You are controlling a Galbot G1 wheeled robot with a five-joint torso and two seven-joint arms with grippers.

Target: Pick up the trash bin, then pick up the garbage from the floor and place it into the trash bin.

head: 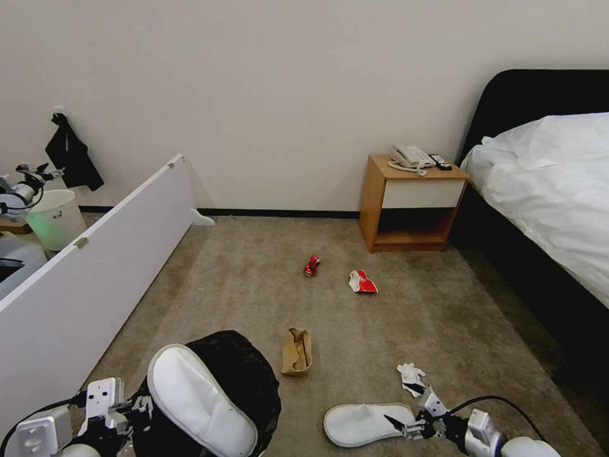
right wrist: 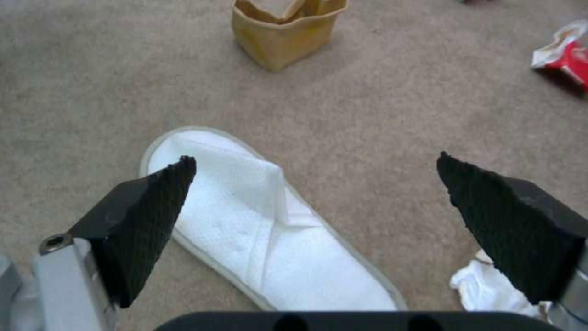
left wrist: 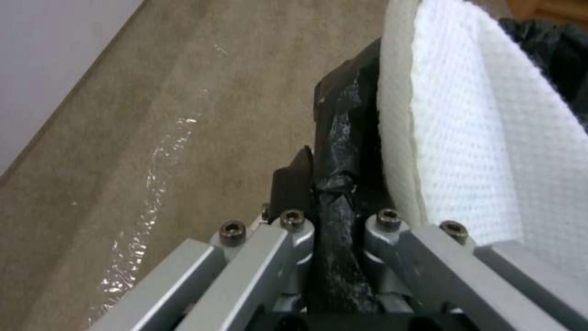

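One slipper [head: 200, 397] lies in the trash bin [head: 254, 381], whose rim the left gripper [left wrist: 334, 202] clamps. Right gripper [right wrist: 315, 202], wide open and empty, hovers above the second slipper [right wrist: 269, 220]; bag [head: 296, 351], can [head: 311, 264], wrapper [head: 362, 282], tissue [head: 411, 376] remain.

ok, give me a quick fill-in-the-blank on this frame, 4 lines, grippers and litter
1. The left gripper is shut on the black bag at the rim of the ____.
2. One white slipper sticks out of the trash bin; the other slipper lies on the ____.
3. The right gripper hangs over that slipper with its fingers ____.
4. The brown paper bag lies between the trash bin and the crumpled ____.

Missing words: trash bin; floor; open; tissue
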